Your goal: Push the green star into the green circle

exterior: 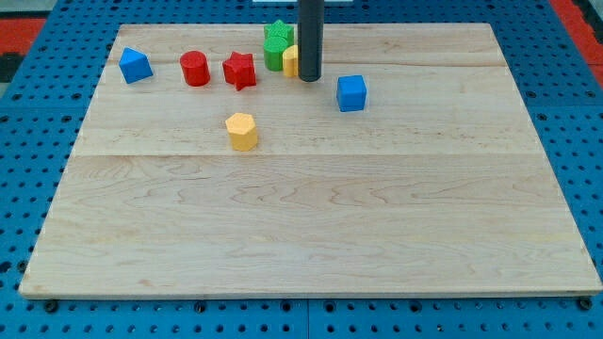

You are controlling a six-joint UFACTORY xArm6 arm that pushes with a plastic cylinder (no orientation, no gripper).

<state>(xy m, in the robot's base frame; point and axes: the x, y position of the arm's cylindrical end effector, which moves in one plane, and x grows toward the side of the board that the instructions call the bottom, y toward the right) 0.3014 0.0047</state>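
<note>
Rod and nothing more ends this arm, so there are no fingers to be open or closed; my tip [309,79] rests on the wooden board [311,226] near the view's top, about midway across. Just to its left, touching or nearly touching the rod, is a yellow block [291,61] whose shape is partly hidden behind the rod. Behind that, towards the view's upper left of my tip, sit the green pieces: the green star [277,38] shows at the board's top edge, with more green [273,57] directly below it, and I cannot tell whether that lower green is the green circle or part of the same block. They appear to be pressed together, and the yellow block stands between them and my tip. Further left along the same row lie a red star [239,71], a red cylinder [195,69] and a blue block [135,65], each apart from the next. To the right of my tip, slightly lower, is a blue cube [351,92]. A yellow hexagonal block [241,131] stands alone lower down and to the left, well apart from the others.
</note>
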